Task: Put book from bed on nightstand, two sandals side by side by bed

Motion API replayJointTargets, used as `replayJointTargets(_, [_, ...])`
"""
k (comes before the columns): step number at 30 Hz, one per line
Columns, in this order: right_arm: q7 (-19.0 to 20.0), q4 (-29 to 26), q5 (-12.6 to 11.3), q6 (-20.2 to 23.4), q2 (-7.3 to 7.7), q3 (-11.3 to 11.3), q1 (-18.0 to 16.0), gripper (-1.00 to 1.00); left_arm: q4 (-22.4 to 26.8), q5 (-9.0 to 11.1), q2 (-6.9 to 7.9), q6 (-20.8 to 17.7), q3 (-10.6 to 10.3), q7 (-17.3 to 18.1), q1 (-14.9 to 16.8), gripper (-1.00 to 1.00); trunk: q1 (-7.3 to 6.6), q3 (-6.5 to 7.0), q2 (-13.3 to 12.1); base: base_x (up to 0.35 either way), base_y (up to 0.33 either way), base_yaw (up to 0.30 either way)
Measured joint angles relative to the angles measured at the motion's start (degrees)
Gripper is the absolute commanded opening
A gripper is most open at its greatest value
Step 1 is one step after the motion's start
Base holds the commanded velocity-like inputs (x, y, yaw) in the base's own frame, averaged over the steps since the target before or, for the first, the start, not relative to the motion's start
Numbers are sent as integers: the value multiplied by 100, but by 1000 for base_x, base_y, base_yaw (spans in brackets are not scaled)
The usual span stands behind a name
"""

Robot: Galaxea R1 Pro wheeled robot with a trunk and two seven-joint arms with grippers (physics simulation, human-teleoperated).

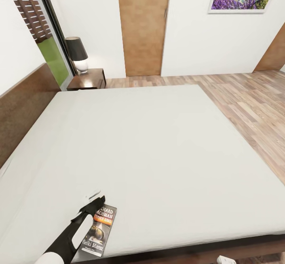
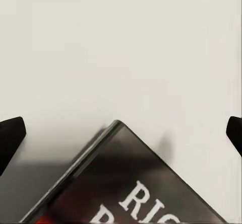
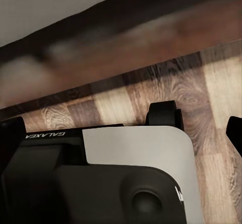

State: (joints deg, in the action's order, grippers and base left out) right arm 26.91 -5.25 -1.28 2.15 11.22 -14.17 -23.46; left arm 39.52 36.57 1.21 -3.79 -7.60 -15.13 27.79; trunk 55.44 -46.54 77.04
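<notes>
Near bed edge: the book (image 1: pixel 99 229) lies flat on the bed (image 1: pixel 150 145), close to the near edge and towards its headboard end, cover up.
Left tool: the left tool (image 1: pixel 96 200) hangs low over the book's far end. From the left wrist view its two fingertips (image 2: pixel 11 136) stand wide apart at either side, the book's corner (image 2: pixel 131 183) between them and lower down; nothing is held.
Right tool: the right wrist view looks along the bed's dark frame (image 3: pixel 101 38) and the plank floor (image 3: pixel 217 88), with part of the robot's own body below. Dark finger ends sit at the picture's two sides, so I judge it spread open and holding nothing.
Done so far: as far as I can judge, nothing yet. The book is still on the bed, and no sandal is in sight.
Left to do: grip the book, carry it to a nightstand, then find both sandals and set them side by side by the bed.
Nightstand: one nightstand (image 1: pixel 88 80) stands past the bed's far corner by the headboard (image 1: pixel 23 105), with a dark-shaded lamp (image 1: pixel 77 54) on its top; bare top shows in front of the lamp.
Open room: the mattress is bare apart from the book. Wide open floor (image 1: pixel 245 109) runs along the foot side and the far side, up to the door (image 1: pixel 143 26).
Edges to mind: the book is thin and flat, so I expect the fingers need an edge to get under; the bed's near edge is close.
</notes>
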Motion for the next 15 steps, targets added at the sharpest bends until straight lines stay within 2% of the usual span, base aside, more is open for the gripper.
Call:
replayJointTargets(4, [1, 0, 0, 0, 2, 0, 0, 100, 304, -12, -62, -103, -130, -17, 3, 100, 0, 0, 0, 0, 0, 0])
replayJointTargets(6, [0, 0, 0, 0, 2, 0, 1, 100, 633, -66, -92, -393, -245, -35, 4, 100, 0, 0, 0, 0, 0, 0])
replayJointTargets(10, [1, 0, 0, 0, -1, 0, 1, 100, 1027, -266, -130, -777, -316, -46, 3, 100, 0, 0, 0, 0, 0, 0])
replayJointTargets(15, [1, 0, 0, 0, -1, 0, 1, 100, 1186, -542, -151, -907, -336, -28, 3, 100, 0, 0, 0, 0, 0, 0])
